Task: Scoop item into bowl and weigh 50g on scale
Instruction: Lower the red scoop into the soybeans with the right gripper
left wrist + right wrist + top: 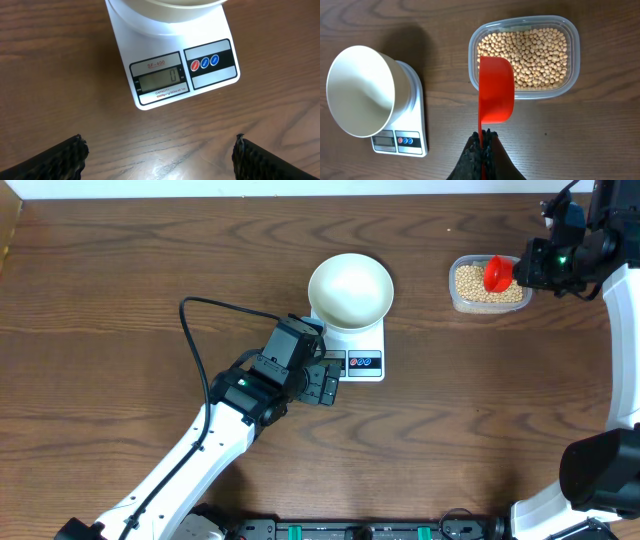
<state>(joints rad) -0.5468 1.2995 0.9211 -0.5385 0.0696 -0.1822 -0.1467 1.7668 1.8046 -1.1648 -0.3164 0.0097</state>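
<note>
Two arms divide the work at your dark wood-grain desk (100, 270). Your right claw (482, 150) is clamped tight on the thin handle of a glossy red plastic scoop (496, 90). It holds the rounded cup over the near rim of the clear, rounded-rectangular plastic tub (572, 45), a position that looks set for a dip into the load. No beans show in the cup. The small, round, tan-yellow beans (535, 55) all lie in that tub as a loose, pebbly layer, well apart from the round, plain white bowl (360, 90). That smooth bowl sits empty on the small white rectangular digital scale (175, 65), so whatever lands inside is weighed at once. Your left claw (160, 160) hovers just in front of the scale, its ribbed black fingers (65, 155) spread wide and holding nothing. Its camera is thereby aimed at the grey display (160, 80), which reads 0 beside red and blue round buttons (205, 62). By that reading, the 50g weighing has not yet begun.
</note>
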